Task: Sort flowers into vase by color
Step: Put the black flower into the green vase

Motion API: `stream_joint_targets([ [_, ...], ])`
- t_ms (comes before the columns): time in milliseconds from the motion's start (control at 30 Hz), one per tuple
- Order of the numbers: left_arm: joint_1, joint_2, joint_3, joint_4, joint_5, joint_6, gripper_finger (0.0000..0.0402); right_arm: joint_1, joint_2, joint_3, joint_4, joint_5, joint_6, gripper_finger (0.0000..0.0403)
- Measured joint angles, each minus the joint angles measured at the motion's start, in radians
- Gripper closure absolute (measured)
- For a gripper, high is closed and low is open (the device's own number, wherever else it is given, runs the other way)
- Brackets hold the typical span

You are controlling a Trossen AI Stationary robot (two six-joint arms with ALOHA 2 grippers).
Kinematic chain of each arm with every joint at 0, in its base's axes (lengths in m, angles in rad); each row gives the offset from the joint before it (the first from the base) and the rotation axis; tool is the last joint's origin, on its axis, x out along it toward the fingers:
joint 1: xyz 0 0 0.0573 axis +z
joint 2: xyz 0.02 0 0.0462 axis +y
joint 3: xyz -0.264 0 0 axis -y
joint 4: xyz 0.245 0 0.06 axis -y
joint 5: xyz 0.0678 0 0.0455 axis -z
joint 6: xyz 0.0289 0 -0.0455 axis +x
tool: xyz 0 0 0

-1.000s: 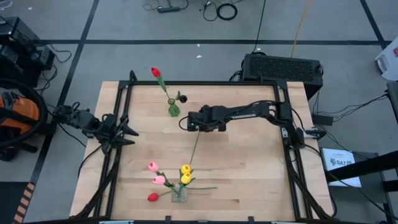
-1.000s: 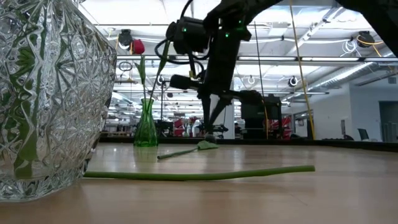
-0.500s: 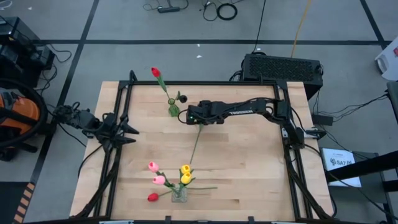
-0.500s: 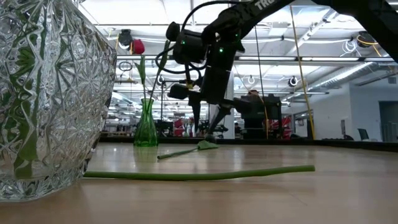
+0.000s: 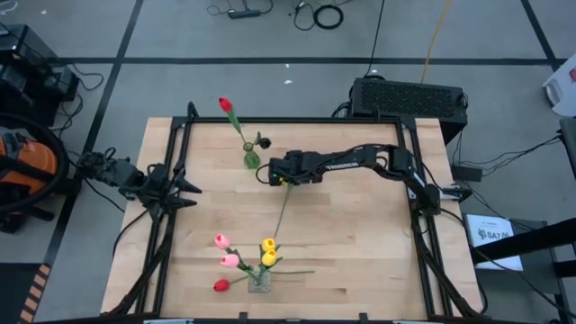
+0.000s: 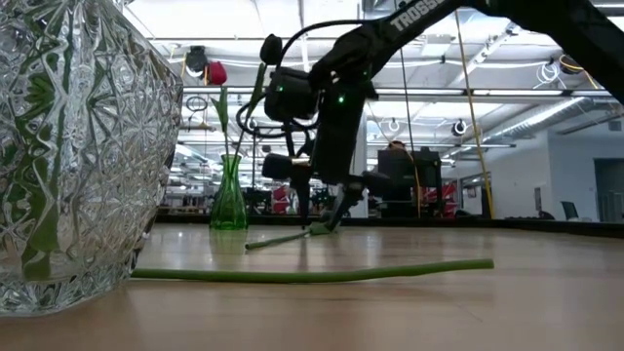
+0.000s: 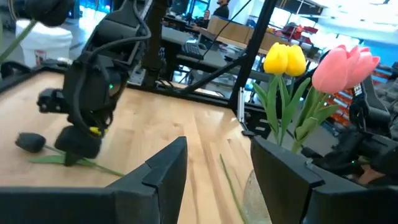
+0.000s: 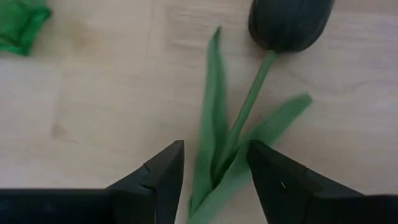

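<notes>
the right gripper [image 5: 281,171] sits just above centre of the high view, low over a dark tulip [image 8: 290,22] lying flat on the table [image 5: 360,243]. in the right wrist view its two fingers [image 8: 158,171] stand well apart with nothing between them but air, straddling the tulip's stem [image 8: 245,115] and leaves just below the head. that stem is the thing to read: in the high view it runs as a thin green line [image 5: 283,209] from under the gripper down and slightly left toward the clear vase [image 5: 259,281] at lower centre, so the long axis passes between the fingers and a close would pinch across it. the small green vase [image 5: 251,158], holding a red tulip [image 5: 225,104], stands just left of the gripper. the left gripper [image 5: 184,189] waits at the left edge, fingers parted and empty, well apart from the dark tulip; the right arm is plainly nearer. pink and yellow tulips already sit in the clear vase.
</notes>
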Motion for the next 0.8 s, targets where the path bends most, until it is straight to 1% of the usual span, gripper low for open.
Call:
stream_joint_targets([
  [100, 0.0, 0.001, 0.0, -0.012, -0.003, 0.08, 0.0217, -0.001, 0.03, 0.004, 0.001, -0.026, 0.027, 0.0227],
  [200, 0.0, 0.005, 0.0, -0.009, -0.009, 0.095, 0.0217, -0.002, 0.043, 0.004, -0.004, -0.047, 0.028, 0.0228],
  [267, 0.0, 0.005, 0.0, -0.009, -0.022, 0.095, 0.0217, -0.002, 0.045, 0.005, -0.012, -0.05, 0.028, 0.0236],
  [367, 0.0, 0.005, 0.0, -0.009, -0.025, 0.095, 0.0217, -0.005, 0.047, 0.004, -0.027, -0.051, 0.015, 0.0266],
  [433, 0.0, 0.005, 0.0, -0.009, -0.025, 0.095, 0.0217, -0.009, 0.047, 0.004, -0.032, -0.057, -0.003, 0.0299],
  [567, 0.0, 0.005, 0.0, -0.009, -0.025, 0.094, 0.0217, -0.014, 0.047, 0.002, -0.046, -0.061, -0.043, 0.038],
  [600, 0.0, 0.005, 0.0, -0.008, -0.025, 0.09, 0.0217, -0.014, 0.047, 0.002, -0.05, -0.062, -0.056, 0.039],
  [800, 0.0, 0.005, 0.0, -0.008, -0.025, 0.09, 0.0217, -0.02, 0.031, -0.001, -0.06, -0.074, -0.102, 0.0393],
])
